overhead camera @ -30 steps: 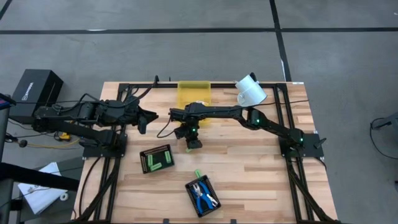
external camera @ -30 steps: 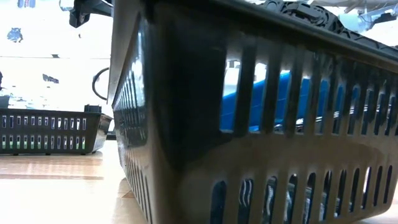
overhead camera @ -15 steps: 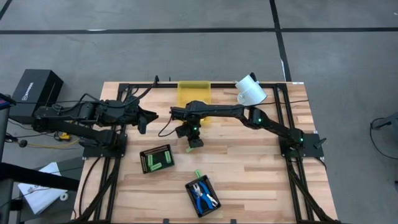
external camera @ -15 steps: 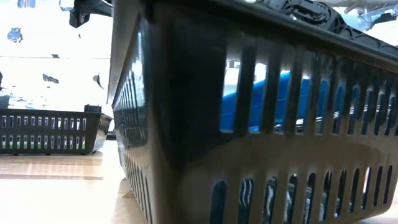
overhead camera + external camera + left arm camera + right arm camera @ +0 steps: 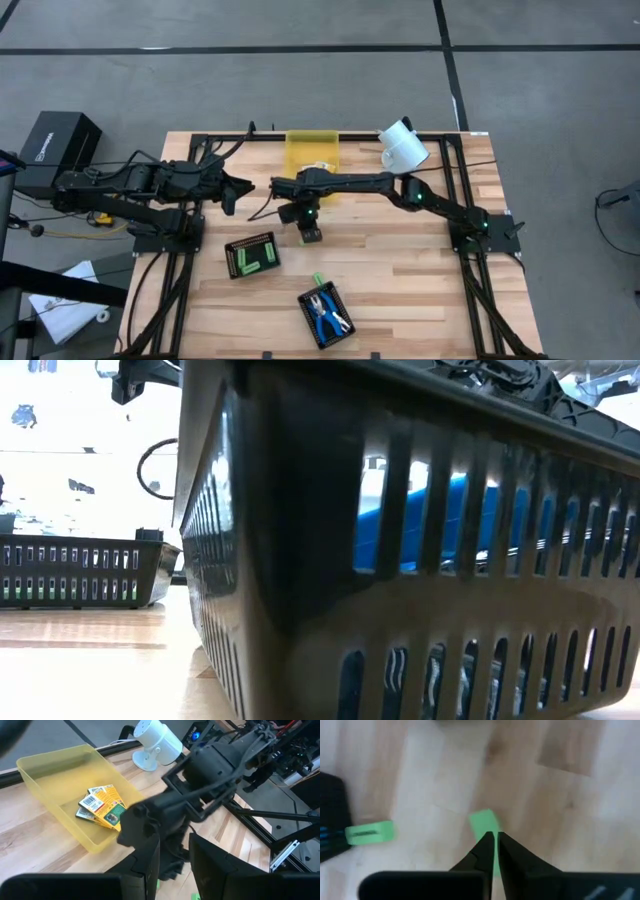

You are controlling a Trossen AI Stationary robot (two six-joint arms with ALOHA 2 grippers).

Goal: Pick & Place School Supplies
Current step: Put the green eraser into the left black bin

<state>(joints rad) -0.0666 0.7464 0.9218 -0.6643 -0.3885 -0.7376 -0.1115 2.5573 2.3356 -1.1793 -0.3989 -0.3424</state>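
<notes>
The black tray (image 5: 324, 315) nearest the table's front edge is seen to hold the blue-handled tools (image 5: 326, 312), with one green stick (image 5: 318, 280) lying on the wood just behind it. Farther back and toward the left arm, a second tray (image 5: 252, 255) is filled with green blocks (image 5: 254, 256). Beyond that tray, the right gripper (image 5: 495, 845) is held low over the table, its fingers closed to a sliver with nothing between them. Well behind the front tray, the yellow bin (image 5: 45, 765) contains the yellow-orange boxes (image 5: 102, 806). The left gripper (image 5: 232, 190) is parked beside the bin, fingers (image 5: 150, 865) partly apart, nothing held.
</notes>
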